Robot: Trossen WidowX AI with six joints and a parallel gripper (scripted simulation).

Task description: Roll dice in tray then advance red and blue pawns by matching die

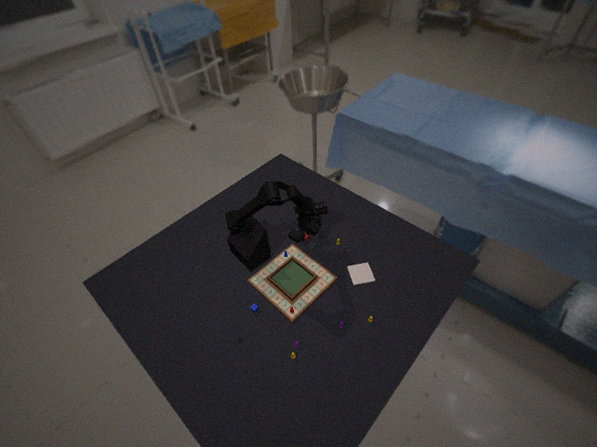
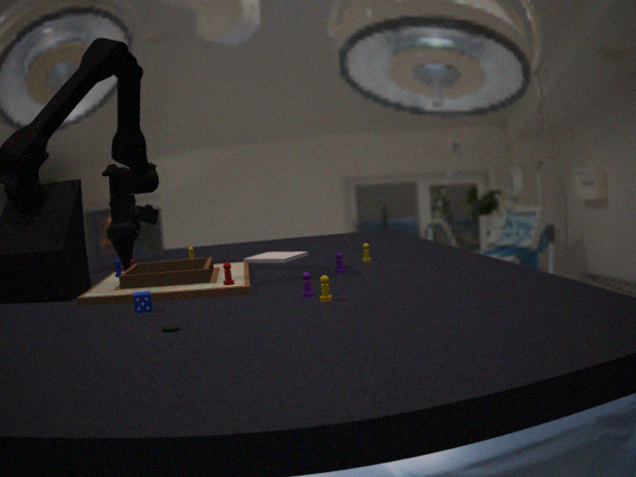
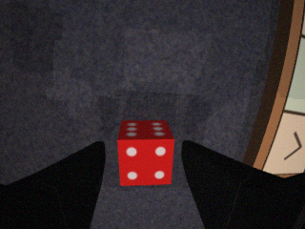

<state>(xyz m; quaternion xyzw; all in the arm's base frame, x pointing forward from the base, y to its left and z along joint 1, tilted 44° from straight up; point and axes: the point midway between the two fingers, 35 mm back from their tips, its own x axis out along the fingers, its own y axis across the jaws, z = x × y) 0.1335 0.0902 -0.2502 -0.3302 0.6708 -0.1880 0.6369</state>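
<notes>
Red die [image 1: 306, 237] [image 2: 131, 262] [image 3: 146, 161] between the fingertips of the partly open pincer [image 1: 302, 237] [image 2: 126, 267] [image 3: 144, 149], visible gaps both sides, four-pip face showing.

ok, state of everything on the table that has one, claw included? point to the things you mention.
claw [image 1: 302, 237] [image 2: 126, 267] [image 3: 144, 149]: partly open, fingers either side of the red die, gaps visible
red die [image 1: 306, 237] [image 3: 146, 159]: on the table, outside the tray
blue die [image 1: 254, 307] [image 2: 142, 302]: on the table, five toward exterior view
tray [image 1: 305, 290] [image 2: 167, 277]: no dice inside
red pawn [image 1: 291, 309] [image 2: 228, 273]: upright
blue pawn [image 1: 286, 254] [image 2: 117, 268]: upright

The black six-joint arm [image 1: 272, 192] [image 2: 106, 57] arches high at the elbow, its forearm dropping to a parallel-jaw gripper [image 1: 297, 237] [image 2: 126, 265] [image 3: 144, 149] pointing down, fingers parted.
</notes>
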